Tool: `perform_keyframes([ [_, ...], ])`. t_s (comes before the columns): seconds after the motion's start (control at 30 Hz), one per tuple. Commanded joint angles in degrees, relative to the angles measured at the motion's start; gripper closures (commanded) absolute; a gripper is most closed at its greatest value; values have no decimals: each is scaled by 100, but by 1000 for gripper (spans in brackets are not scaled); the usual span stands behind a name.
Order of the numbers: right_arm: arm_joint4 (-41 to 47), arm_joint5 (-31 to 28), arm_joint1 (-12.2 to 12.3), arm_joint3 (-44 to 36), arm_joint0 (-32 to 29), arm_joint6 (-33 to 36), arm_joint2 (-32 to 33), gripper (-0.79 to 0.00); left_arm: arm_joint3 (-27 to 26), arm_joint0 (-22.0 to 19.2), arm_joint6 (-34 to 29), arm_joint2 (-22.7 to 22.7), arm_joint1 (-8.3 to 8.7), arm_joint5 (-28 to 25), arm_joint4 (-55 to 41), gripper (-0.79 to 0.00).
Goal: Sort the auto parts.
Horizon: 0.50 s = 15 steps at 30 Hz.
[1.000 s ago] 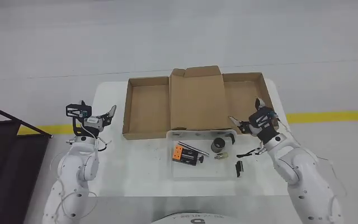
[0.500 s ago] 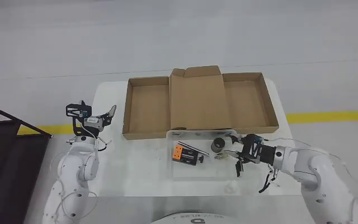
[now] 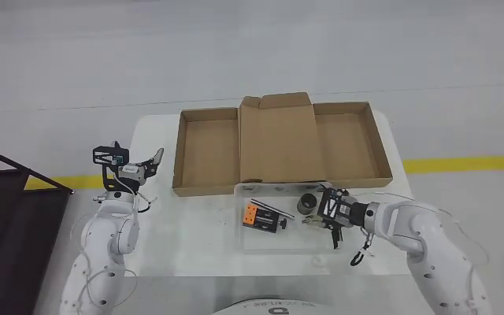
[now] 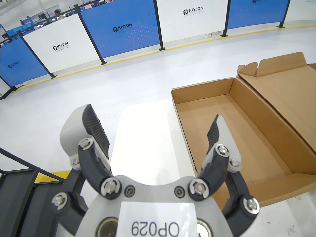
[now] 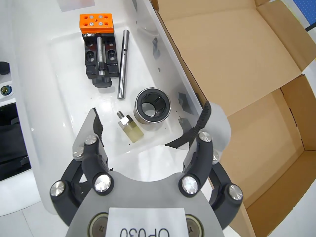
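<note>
A white tray (image 3: 246,239) (image 5: 29,99) in front of the cardboard box holds an orange-and-black vise (image 3: 260,216) (image 5: 98,50), a steel rod (image 3: 273,209) (image 5: 123,65), a black-and-silver bushing (image 3: 308,205) (image 5: 152,109) and a small threaded fitting (image 3: 311,220) (image 5: 130,128). My right gripper (image 3: 324,212) (image 5: 151,110) hangs open over the tray's right end, its fingers either side of the bushing and fitting and touching neither. My left gripper (image 3: 140,160) (image 4: 151,114) stands open and empty over the table's left edge, beside the box.
The open cardboard box (image 3: 209,153) (image 4: 222,114) (image 5: 222,50) spans the back of the table, with a raised flap in its middle. A small black part (image 3: 337,236) lies on the table just right of the tray.
My right arm has swung from the box's right front corner down to the tray's right end, the open gripper now pointing in over the parts. The left arm has not moved.
</note>
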Motion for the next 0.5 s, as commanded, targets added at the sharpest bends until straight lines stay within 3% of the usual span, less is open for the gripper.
perform_keyframes([
  [0.0,-45,75,0,28,55,65,-96,-770,0,0,0,0,0,0,0,-785],
  [0.3,-230,337,6,160,273,270,-471,-754,0,0,0,0,0,0,0,-785],
  [0.47,-360,456,9,218,353,375,-664,-699,0,0,0,0,0,0,0,-785],
])
